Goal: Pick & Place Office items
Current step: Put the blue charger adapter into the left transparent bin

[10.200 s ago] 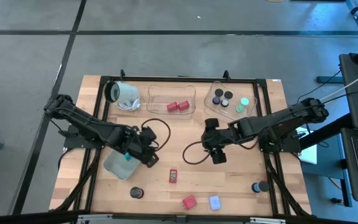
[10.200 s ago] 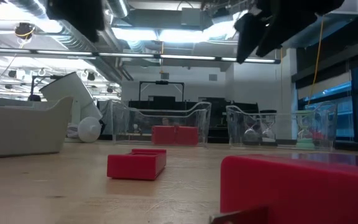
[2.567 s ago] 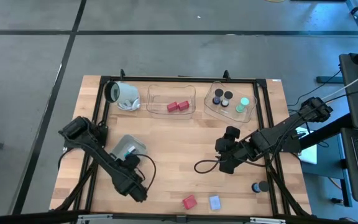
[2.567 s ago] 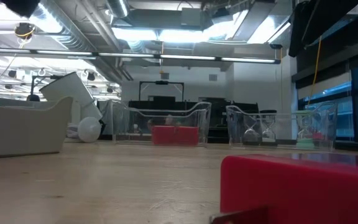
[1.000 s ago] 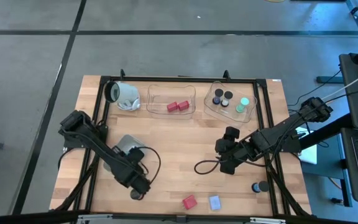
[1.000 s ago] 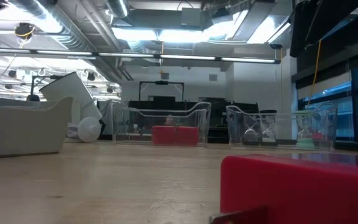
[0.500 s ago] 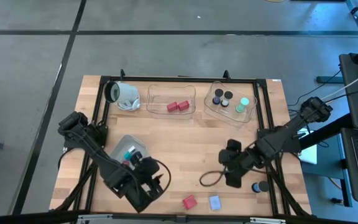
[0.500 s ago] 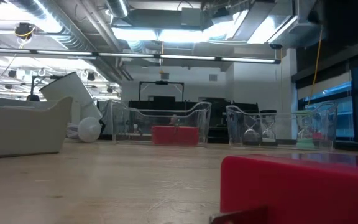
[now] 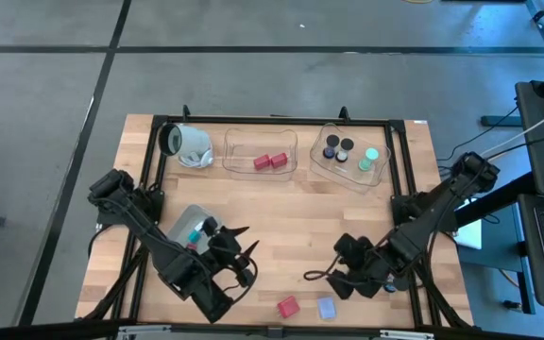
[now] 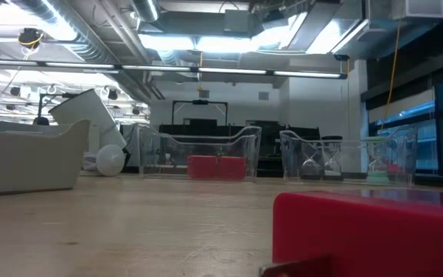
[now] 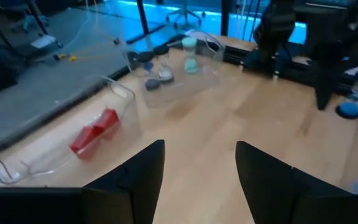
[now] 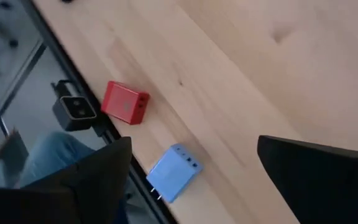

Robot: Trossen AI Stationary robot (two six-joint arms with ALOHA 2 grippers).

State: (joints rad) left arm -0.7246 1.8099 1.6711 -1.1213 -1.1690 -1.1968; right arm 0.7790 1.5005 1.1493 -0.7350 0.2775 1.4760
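Note:
A red block (image 9: 287,306) and a blue block (image 9: 326,308) lie flat on the wood near the table's near edge. My right gripper (image 9: 345,280) hangs just right of them, slanting down, open and holding nothing. In its wrist view the red block (image 12: 125,102) and the blue block (image 12: 174,172) show between the fingers. My left gripper (image 9: 242,239) stands open above the table at the near left, pointing almost level toward the far right. Its wrist view (image 11: 199,149) shows bare wood between the fingers. A teal piece (image 9: 194,233) lies in the grey-blue tray (image 9: 179,223).
At the far edge stand a clear tray (image 9: 237,154) with two red blocks, a clear tray (image 9: 321,159) with black cylinders and a mint disc, and a white cylinder (image 9: 189,144). A dark cylinder (image 11: 351,110) sits by the right arm. A small camera (image 12: 75,110) is at the near edge.
My left gripper has risen from the near edge, moved to the right and tipped up from pointing down to almost level. My right gripper has moved toward the near edge, toward the red and blue blocks, rolling its wrist.

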